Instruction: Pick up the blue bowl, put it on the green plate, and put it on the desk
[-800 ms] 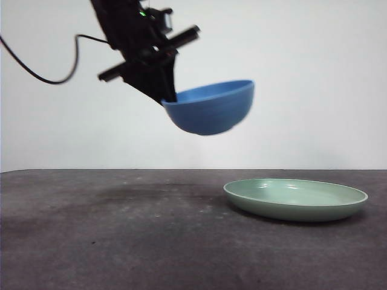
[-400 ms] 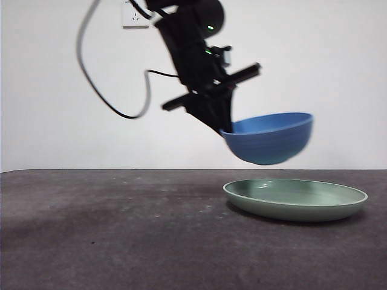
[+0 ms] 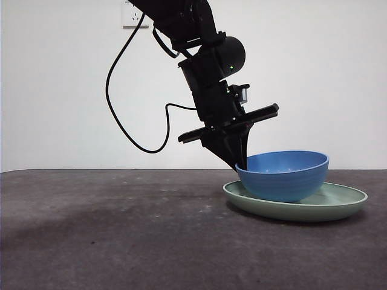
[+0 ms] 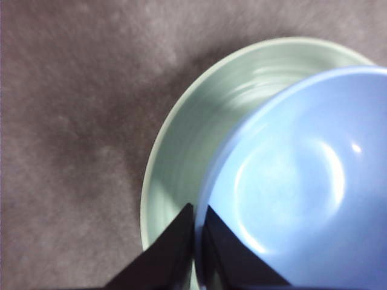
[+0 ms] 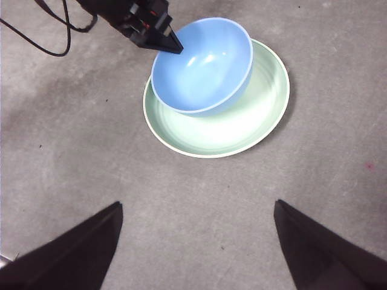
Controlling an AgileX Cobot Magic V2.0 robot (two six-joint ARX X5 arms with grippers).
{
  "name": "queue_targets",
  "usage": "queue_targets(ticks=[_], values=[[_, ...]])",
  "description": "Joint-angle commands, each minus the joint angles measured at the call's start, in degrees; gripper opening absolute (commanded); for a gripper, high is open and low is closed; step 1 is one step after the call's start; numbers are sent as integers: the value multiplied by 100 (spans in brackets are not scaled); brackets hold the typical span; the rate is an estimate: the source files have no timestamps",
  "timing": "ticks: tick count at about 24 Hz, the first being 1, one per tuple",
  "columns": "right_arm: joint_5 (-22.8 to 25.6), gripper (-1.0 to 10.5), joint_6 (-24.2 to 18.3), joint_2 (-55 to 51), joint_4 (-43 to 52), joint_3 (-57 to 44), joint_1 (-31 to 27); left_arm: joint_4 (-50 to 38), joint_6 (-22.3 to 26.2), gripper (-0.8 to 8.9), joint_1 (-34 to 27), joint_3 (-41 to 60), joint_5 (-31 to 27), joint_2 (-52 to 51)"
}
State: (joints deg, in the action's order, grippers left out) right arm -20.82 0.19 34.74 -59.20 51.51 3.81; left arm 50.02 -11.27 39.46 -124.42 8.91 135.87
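Observation:
The blue bowl rests slightly tilted in the green plate on the desk, toward the plate's left side. My left gripper is shut on the bowl's left rim, one jaw inside and one outside. The left wrist view shows its jaws pinching the bowl's rim over the plate. In the right wrist view the bowl sits off-centre on the plate, with the left gripper at its rim. My right gripper is open and empty, high above the desk.
A black cable loops down from the left arm above the desk's left half. A white wall with a socket stands behind. Bare desk surrounds the plate.
My left gripper has carried the bowl rightward and down, from mid-air left of the plate to resting in the plate. The plate has not moved.

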Motion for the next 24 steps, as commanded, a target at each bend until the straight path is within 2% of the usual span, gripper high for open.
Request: queue_targets(ticks=[1,7,9,13,18,24], values=[[9,402,52,26,39,103,17,-90,-20,10,81,-190,0,168],[7,402,52,26,37,103,20,0,7,24,131,-190,0,186],[7,402,52,26,37,103,20,26,9,122,162,-190,0,186],[7,402,52,26,37,103,20,-11,7,138,236,-190,0,186],[7,402,50,24,37,103,20,118,9,394,205,-199,0,107],[9,402,52,26,39,103,17,387,177,408,-11,-199,0,-597]])
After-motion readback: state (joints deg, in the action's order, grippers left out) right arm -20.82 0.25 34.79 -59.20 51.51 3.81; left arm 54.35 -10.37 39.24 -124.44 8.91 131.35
